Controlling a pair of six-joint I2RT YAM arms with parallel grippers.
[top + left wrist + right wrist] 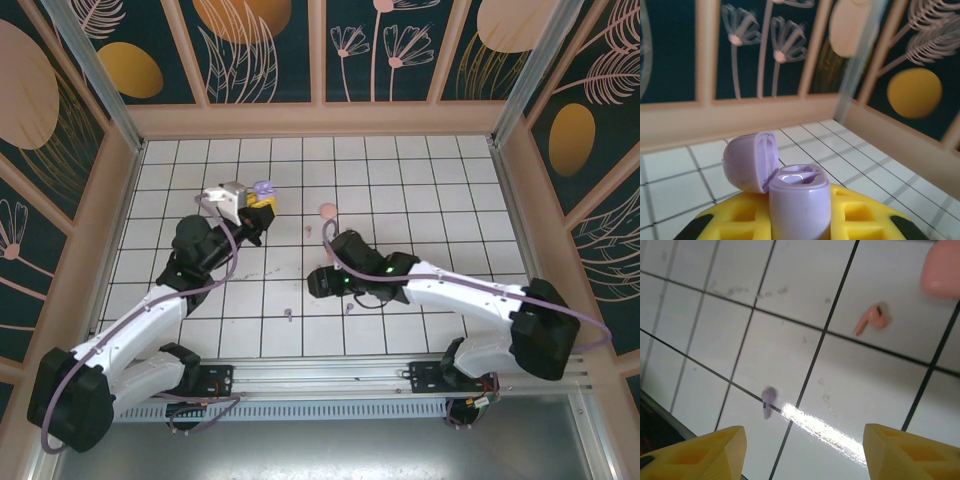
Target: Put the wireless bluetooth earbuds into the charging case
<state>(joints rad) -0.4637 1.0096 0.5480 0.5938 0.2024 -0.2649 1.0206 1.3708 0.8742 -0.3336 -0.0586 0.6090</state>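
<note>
My left gripper (256,203) is shut on an open lilac charging case (800,200), holding it upright above the tiled floor. The case's lid (747,160) is flipped back and both sockets look empty. The case shows as a small lilac shape (263,188) at the left fingertips. My right gripper (805,460) hovers open over the tiles with nothing between its yellow fingers (715,450). A lilac earbud (767,401) lies on a tile seam just ahead of the left finger, and is also visible from above (289,313). A pink earbud (872,319) lies farther off.
A pink case (942,270) lies beyond the pink earbud, near the floor's middle (328,210). Another small lilac piece (348,308) sits by the right arm. Wooden walls (320,120) border the tiled floor on three sides.
</note>
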